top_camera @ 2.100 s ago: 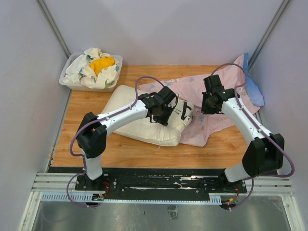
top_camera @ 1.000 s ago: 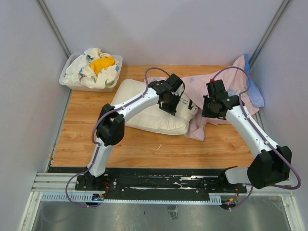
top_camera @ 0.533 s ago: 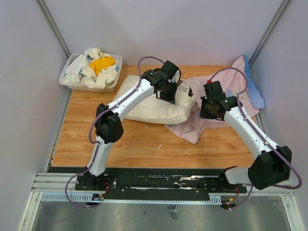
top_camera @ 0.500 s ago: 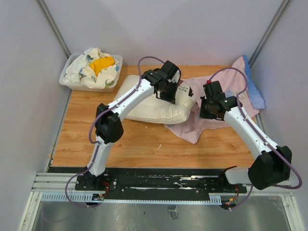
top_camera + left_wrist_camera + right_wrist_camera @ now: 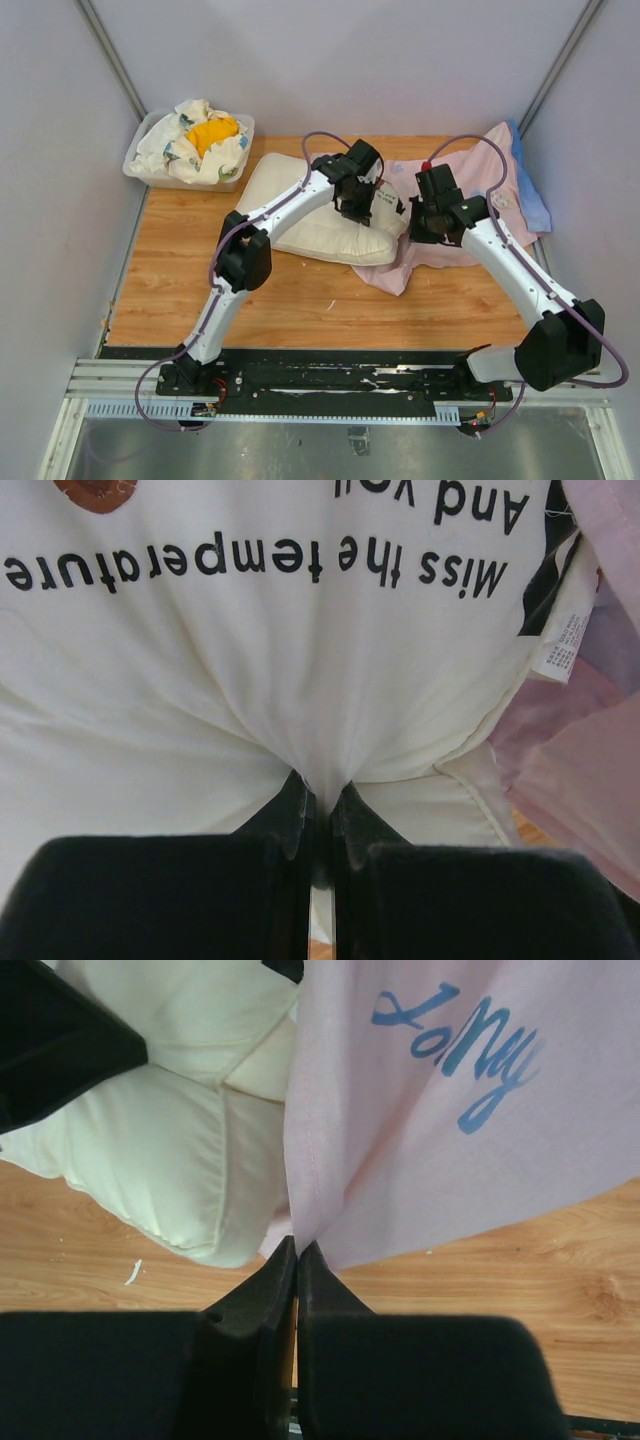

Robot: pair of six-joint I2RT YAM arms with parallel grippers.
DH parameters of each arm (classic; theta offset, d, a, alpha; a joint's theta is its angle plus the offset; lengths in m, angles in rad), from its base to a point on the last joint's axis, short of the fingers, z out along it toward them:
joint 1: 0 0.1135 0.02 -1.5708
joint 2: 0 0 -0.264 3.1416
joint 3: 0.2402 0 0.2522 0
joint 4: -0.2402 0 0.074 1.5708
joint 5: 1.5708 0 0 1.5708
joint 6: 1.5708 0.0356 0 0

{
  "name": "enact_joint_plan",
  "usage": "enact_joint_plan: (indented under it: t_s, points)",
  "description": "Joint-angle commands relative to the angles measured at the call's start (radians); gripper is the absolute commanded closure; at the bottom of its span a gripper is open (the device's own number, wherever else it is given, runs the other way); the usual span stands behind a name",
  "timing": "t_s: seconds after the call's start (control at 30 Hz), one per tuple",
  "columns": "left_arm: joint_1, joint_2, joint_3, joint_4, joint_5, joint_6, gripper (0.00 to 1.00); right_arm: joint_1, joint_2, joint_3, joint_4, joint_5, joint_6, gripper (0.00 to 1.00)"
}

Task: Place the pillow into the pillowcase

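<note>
Cream pillow (image 5: 300,660) reading "Miss the temperature", pink pillowcase (image 5: 400,1160), blue script

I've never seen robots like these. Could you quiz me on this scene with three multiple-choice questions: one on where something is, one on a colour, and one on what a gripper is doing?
1. Where does the bin holding the white-and-yellow cloth bundle stand?
A) by the far left corner of the table
B) between the two arms' bases
C) by the near right corner

2. What colour is the script lettering on the pink side of the pillowcase?
A) black
B) blue
C) green

3. What is the left gripper doing?
A) hanging open over the bin
B) shut with nothing in it
C) shut, pinching a fold of the pillow

Answers:
1 A: the top view shows the bin at the far left corner.
2 B: the right wrist view shows blue script on pink cloth.
3 C: the left wrist view shows cream fabric bunched between the closed fingers.
</note>
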Motion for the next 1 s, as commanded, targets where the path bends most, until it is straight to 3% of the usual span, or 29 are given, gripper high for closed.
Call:
enact_joint_plan:
  t_s: [0.0,0.2,0.43,0.67,0.97]
  points:
    - [0.001,0.022,0.086,0.056,0.007,-0.034,1.0,0.03,0.02,0.065,-0.015,-0.021,0.004,0.99]
    - [0.014,0.058,0.148,0.058,0.02,-0.068,1.0,0.092,0.062,0.1,-0.007,-0.034,0.014,0.99]
    - [0.056,0.047,0.107,0.086,0.023,-0.086,1.0,0.166,0.075,0.11,-0.01,-0.033,0.023,0.99]
    - [0.11,0.022,0.067,0.107,0.037,-0.086,1.0,0.174,0.021,0.073,-0.025,-0.022,0.017,0.99]
    - [0.127,0.032,0.129,0.105,0.051,-0.104,1.0,0.193,0.037,0.112,-0.017,-0.048,0.005,0.99]
